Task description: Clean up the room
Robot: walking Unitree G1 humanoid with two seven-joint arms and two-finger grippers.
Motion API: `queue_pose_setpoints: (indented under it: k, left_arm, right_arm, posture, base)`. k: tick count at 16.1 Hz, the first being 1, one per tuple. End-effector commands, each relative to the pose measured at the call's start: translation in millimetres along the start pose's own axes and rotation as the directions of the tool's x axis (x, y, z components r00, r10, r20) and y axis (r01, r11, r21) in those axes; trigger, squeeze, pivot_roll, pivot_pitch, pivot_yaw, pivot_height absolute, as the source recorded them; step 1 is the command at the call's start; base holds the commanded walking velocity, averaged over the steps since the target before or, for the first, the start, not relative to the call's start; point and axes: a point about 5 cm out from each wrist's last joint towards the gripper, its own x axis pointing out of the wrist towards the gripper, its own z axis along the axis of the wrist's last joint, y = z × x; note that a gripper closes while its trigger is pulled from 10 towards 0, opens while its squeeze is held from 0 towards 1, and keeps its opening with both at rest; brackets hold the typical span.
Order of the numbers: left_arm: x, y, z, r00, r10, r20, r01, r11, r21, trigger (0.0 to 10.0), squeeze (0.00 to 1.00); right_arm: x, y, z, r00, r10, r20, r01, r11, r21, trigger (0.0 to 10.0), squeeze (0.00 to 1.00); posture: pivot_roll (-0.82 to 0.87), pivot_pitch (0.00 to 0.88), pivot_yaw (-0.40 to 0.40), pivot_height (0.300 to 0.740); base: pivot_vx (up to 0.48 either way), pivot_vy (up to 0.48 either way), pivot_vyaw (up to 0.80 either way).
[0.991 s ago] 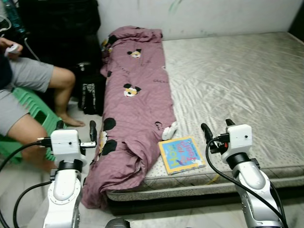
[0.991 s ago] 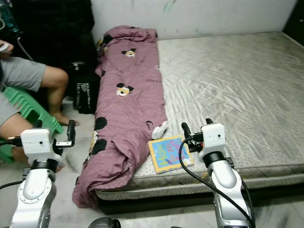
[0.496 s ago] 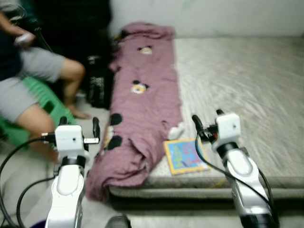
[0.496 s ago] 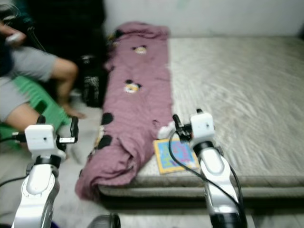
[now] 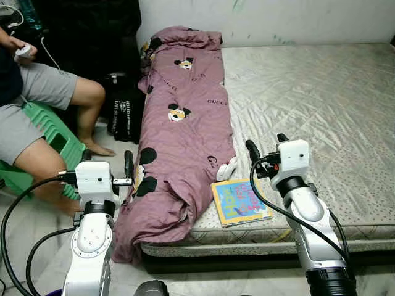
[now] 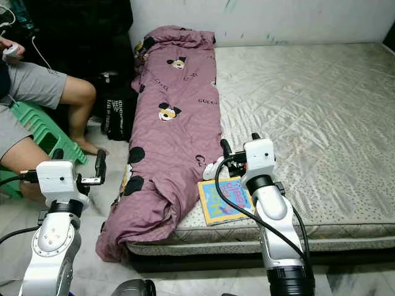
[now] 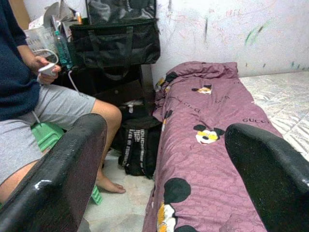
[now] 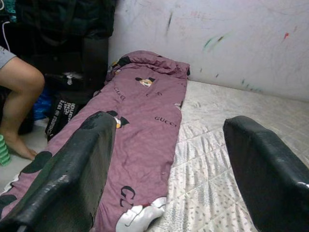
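Step in hand, as I judge it: approach, nothing grasped yet; the robot stands at the foot of the bed with both arms raised. At about 9 o'clock in the head view a person [image 5: 37, 117] sits on a green stool [image 5: 52, 145] holding a small white controller, with a black bag [image 5: 126, 114] on the floor beside the bed. Left tool [image 5: 103, 166] hovers over the floor just off the bed's left edge, fingers spread wide, empty; its wrist view looks up along the blanket between two well-parted fingers [image 7: 58, 179]. The purple blanket [image 5: 182, 129] with cartoon mouse prints lies as a long bundle along the left edge of the mattress [image 5: 321, 105]; its long axis runs 6 to 12 o'clock, far end bunched against the wall, near end drooping over the foot corner toward the floor. A small white item [image 5: 227, 169] sits at the blanket's near right edge; I cannot tell what it is. Just beside it, a colourful picture book [image 5: 241, 201] lies flat near the mattress's foot edge, its long sides angled slightly toward 11 o'clock. Right tool [image 5: 264, 148] hangs above the mattress just beyond the book, fingers wide, empty. Next move, in my estimate: lower the right tool onto the book's near edge, or bring both tools to the blanket's hanging end; the flat book will need an edge pinch.
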Motion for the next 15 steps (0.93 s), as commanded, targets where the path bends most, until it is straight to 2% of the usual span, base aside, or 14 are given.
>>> queue_pose_setpoints:
  k: [1,4,7,15]
  left_arm:
    - [0.5,-0.8,-2.3,1.000,-0.006,-0.017,0.006,1.000,0.003,10.0,0.00]
    - [0.3,-1.6,-2.1,1.000,-0.008,-0.017,0.008,1.000,0.001,10.0,0.00]
    - [-0.1,-2.7,-1.8,1.000,-0.010,-0.015,0.010,1.000,-0.003,10.0,0.00]
    - [0.5,-3.9,-1.1,1.000,-0.006,-0.013,0.006,1.000,-0.007,10.0,0.00]
  right_arm:
    - [2.2,-0.1,0.6,1.000,0.000,-0.004,0.000,1.000,0.002,10.0,0.00]
    - [2.9,1.1,0.7,1.000,0.010,-0.005,-0.010,1.000,-0.027,10.0,0.00]
    - [4.4,1.6,1.1,1.000,0.011,-0.003,-0.012,1.000,-0.018,10.0,0.00]
    - [5.6,1.5,1.6,1.000,0.020,0.001,-0.020,1.000,-0.010,10.0,0.00]
  posture:
    - [-0.08,0.031,0.014,0.740]
    - [-0.08,0.032,0.013,0.740]
    - [-0.08,0.036,0.010,0.740]
    - [-0.08,0.039,0.006,0.740]
  base:
    - [0.000,0.000,0.00]
    - [0.000,0.000,0.00]
    - [0.000,0.000,0.00]
    - [0.000,-0.252,0.00]
